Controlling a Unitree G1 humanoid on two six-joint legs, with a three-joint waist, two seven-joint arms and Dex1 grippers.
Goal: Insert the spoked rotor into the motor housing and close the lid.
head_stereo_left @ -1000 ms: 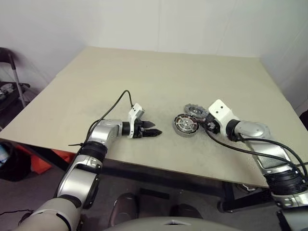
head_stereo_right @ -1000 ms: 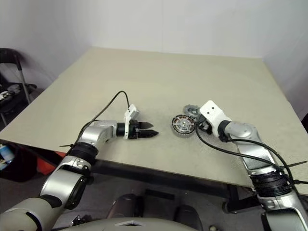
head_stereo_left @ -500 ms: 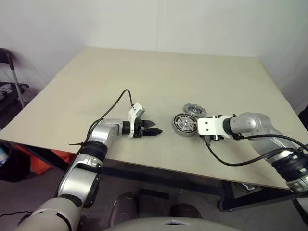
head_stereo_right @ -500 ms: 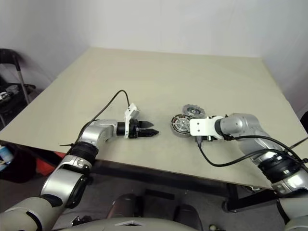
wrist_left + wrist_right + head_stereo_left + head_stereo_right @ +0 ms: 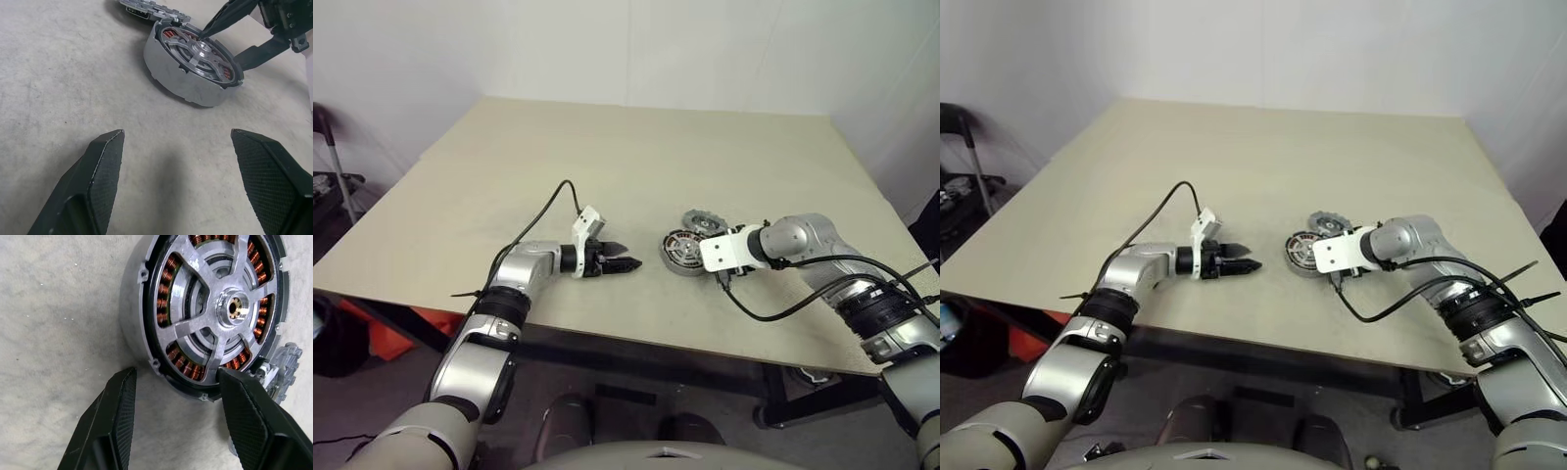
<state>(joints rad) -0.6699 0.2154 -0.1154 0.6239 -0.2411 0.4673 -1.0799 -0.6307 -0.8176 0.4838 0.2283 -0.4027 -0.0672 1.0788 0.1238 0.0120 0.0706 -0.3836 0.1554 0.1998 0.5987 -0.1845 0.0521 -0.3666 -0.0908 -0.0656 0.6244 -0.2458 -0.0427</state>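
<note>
The motor housing (image 5: 681,251) lies flat on the table, its copper coils (image 5: 168,308) showing behind a silver spoked face and hub. The spoked rotor (image 5: 707,223), grey and toothed, lies just behind it. My right gripper (image 5: 177,377) stands open and steeply tilted at the housing's right rim, with one fingertip (image 5: 215,24) over the face and nothing held. Its white wrist mount (image 5: 722,253) hides the fingers in the head views. My left gripper (image 5: 628,263) is open and rests low on the table, a short way left of the housing and pointing at it. The lid is out of view.
The beige table (image 5: 636,147) stretches far behind and to both sides of the parts. Its front edge (image 5: 636,345) runs close below both arms. Black cables (image 5: 543,211) trail from each wrist. A dark chair (image 5: 328,157) stands off the table's left side.
My right arm has swung in to the left and downward and its wrist has rolled, bringing the gripper from beside the rotor onto the housing's right rim. The left arm is still.
</note>
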